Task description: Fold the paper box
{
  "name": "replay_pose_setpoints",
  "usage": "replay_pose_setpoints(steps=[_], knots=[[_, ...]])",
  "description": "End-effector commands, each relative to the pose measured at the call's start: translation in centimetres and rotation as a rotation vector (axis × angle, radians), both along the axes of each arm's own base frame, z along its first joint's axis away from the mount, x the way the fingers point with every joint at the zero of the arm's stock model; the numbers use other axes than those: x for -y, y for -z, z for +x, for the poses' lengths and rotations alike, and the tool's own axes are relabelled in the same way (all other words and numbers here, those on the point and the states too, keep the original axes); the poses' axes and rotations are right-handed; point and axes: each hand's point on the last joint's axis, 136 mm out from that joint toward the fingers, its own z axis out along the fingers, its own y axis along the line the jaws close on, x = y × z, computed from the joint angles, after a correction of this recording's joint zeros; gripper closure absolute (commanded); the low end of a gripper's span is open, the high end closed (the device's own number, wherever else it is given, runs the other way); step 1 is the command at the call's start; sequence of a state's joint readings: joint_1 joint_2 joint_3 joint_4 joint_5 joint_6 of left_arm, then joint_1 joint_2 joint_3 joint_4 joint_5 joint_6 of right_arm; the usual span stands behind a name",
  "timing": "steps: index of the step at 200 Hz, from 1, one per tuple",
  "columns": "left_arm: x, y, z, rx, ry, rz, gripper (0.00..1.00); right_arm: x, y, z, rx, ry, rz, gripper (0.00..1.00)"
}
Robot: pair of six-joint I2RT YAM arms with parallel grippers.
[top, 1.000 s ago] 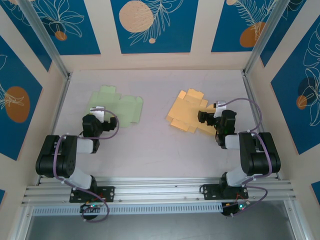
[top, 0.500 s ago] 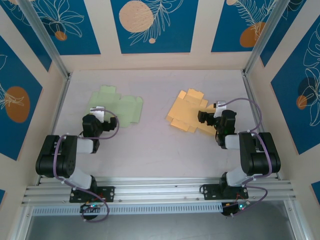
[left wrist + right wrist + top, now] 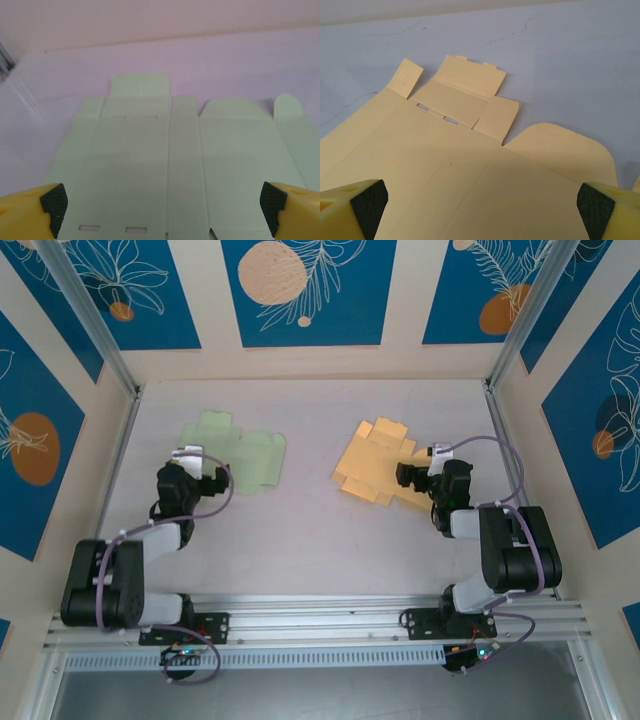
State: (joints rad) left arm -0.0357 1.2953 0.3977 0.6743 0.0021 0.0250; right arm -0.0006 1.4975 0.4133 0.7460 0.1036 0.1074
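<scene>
Flat, creased green card blank [image 3: 170, 150] lies toward the tabletop's [image 3: 300, 520] left edge, matte yellow blank [image 3: 470, 165] toward the right; left gripper [image 3: 162, 202] and right gripper [image 3: 482, 205] both spread wide.

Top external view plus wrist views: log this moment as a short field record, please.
green box blank: unfolded, lying on the table, left half
orange box blank: unfolded, lying on the right half
left hand: open, empty, facing the green box blank
right hand: open, empty, facing the orange box blank
progress: no fold made yet
</scene>
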Motion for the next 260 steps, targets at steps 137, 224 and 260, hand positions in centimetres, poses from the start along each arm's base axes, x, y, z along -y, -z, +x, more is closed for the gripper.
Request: replay_pose_setpoints(steps=[137,224,260], knots=[[15.2,-8.7,-3.5,-0.026,0.043,-0.536,0.00,3.9,-9.5,-4.1,-0.010,0.285,0.074,0.01],[34.0,-1.3,-3.3,-0.372,0.269,-0.607,0.00,4.2,-9.6,-5.0,-0.078,0.314,0.082,0.01],[35.3,2.0,-3.4,-0.484,0.206,-0.645,0.00,4.2,-9.7,-5.1,-0.080,0.316,0.087,0.01]])
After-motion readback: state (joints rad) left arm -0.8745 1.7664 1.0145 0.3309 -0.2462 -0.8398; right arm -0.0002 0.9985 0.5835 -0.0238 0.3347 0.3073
